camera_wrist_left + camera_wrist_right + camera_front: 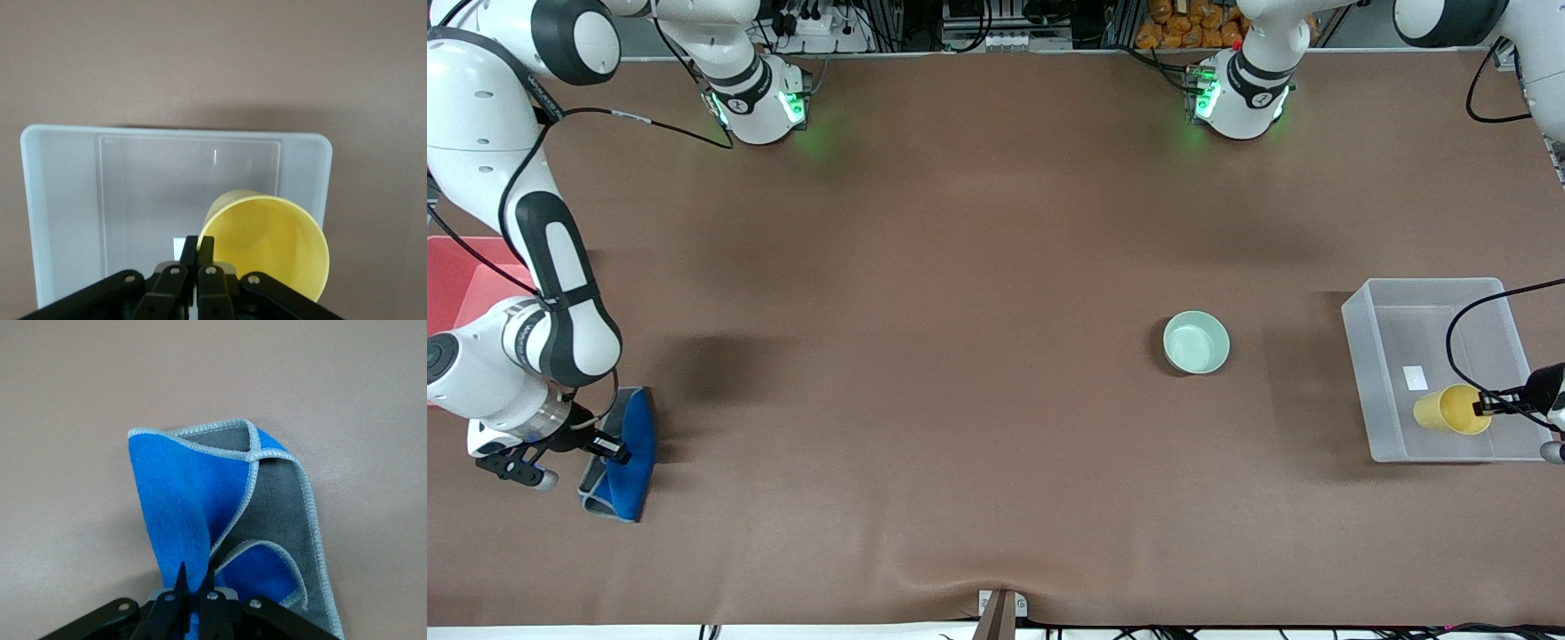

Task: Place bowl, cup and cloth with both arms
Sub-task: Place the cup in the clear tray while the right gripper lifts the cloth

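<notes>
The pale mint-green bowl point(1196, 342) stands upright on the brown table, toward the left arm's end. My left gripper point(1494, 404) is shut on the rim of the yellow cup point(1451, 409) and holds it tilted over the clear plastic bin point(1369, 391); in the left wrist view the cup point(267, 247) hangs at my left gripper point(198, 250) above the bin point(60, 200). My right gripper point(609, 447) is shut on a fold of the blue cloth point(627, 458) at the right arm's end; in the right wrist view the cloth point(187, 493) rises into my right gripper point(195, 573), its grey side draped on the table.
A red bin point(458, 276) sits at the table edge at the right arm's end, beside the right arm. A small white label point(1415, 378) lies on the clear bin's floor. Black cables loop over the clear bin.
</notes>
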Action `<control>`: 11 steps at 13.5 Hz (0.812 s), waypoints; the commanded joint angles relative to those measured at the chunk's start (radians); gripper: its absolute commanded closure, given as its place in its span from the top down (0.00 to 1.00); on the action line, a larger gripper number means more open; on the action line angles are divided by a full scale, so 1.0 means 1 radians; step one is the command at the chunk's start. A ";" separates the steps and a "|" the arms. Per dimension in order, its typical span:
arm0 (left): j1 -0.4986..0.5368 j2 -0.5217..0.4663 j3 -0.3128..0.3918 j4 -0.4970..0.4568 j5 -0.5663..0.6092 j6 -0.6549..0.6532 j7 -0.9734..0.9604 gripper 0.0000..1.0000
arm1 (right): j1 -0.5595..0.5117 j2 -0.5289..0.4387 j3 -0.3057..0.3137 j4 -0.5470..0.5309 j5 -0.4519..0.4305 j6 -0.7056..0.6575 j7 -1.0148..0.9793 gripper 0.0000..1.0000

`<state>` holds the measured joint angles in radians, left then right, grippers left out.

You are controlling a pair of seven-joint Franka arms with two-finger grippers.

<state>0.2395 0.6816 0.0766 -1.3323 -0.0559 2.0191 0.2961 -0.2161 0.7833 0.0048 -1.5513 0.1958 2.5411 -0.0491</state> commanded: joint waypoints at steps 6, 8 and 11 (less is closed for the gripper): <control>-0.012 0.035 0.000 -0.119 -0.025 0.210 0.014 0.00 | 0.000 -0.051 -0.005 0.019 0.017 -0.155 0.000 0.00; -0.017 0.039 -0.001 -0.119 -0.025 0.216 0.014 0.00 | -0.003 -0.076 -0.008 0.022 0.011 -0.221 0.000 0.00; -0.020 0.052 -0.001 -0.111 -0.016 0.214 0.020 0.48 | -0.008 -0.121 -0.008 0.023 0.011 -0.309 0.003 0.00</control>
<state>0.2249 0.7319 0.0714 -1.4433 -0.0626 2.2186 0.2962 -0.2176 0.7089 -0.0053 -1.5130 0.1958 2.2877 -0.0491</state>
